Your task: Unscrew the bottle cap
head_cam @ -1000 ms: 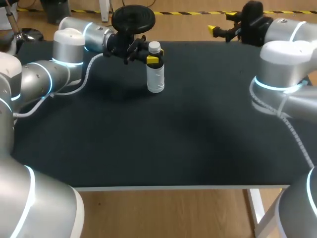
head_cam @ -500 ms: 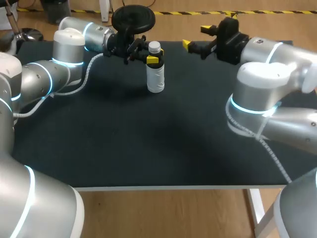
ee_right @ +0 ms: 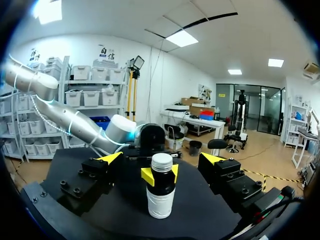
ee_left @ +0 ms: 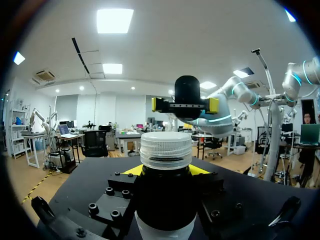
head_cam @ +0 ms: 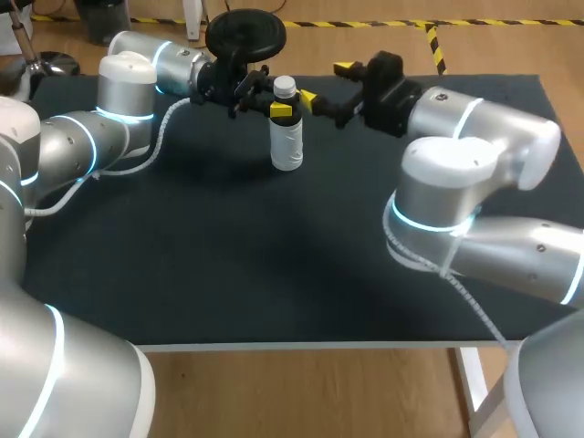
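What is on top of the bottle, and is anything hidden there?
A white ribbed cap sits on the bottle, with nothing resting on it. The left end effector clamps the bottle just below the cap. The bottle's mouth is hidden under the cap.

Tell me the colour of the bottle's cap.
The bottle cap is white, with a ribbed side. It shows best in the left wrist view.

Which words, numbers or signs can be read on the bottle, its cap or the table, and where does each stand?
None can be read.
The bottle shows no legible print on its white lower part in any view.
The cap shows only ribs, no text.
The black table carries no marks.
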`<state>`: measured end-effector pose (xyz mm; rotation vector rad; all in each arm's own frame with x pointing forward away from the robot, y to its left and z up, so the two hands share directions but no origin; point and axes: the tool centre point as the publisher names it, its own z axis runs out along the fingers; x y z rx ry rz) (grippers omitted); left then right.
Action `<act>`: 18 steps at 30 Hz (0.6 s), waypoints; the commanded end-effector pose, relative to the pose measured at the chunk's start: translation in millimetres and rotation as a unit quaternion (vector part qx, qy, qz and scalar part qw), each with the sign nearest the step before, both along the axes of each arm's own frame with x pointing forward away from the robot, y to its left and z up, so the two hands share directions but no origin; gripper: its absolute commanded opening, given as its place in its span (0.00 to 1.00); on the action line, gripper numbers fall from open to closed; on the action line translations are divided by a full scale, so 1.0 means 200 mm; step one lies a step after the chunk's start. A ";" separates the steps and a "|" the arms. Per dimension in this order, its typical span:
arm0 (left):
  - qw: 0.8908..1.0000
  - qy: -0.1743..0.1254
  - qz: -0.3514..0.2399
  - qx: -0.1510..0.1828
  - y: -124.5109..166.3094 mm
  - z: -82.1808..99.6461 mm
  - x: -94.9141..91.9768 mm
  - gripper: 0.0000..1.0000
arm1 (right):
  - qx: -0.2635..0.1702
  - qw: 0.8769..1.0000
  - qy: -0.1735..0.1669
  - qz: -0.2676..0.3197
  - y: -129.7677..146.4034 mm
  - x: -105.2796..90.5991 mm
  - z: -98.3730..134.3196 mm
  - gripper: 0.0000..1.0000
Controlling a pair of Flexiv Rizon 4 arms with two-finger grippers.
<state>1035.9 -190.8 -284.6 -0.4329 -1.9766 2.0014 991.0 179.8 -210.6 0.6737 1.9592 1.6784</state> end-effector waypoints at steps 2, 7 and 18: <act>1.000 0.001 -0.007 -0.002 0.00 -0.01 0.03 0.00 | -0.013 0.999 0.000 -0.034 0.11 0.05 -0.03 1.00; 1.000 0.001 -0.007 -0.002 0.00 -0.01 0.03 0.00 | -0.018 0.999 0.004 -0.040 0.19 0.04 -0.04 1.00; 1.000 0.001 -0.007 -0.002 0.00 -0.01 0.03 0.00 | -0.008 0.999 0.021 -0.025 0.31 0.08 -0.09 1.00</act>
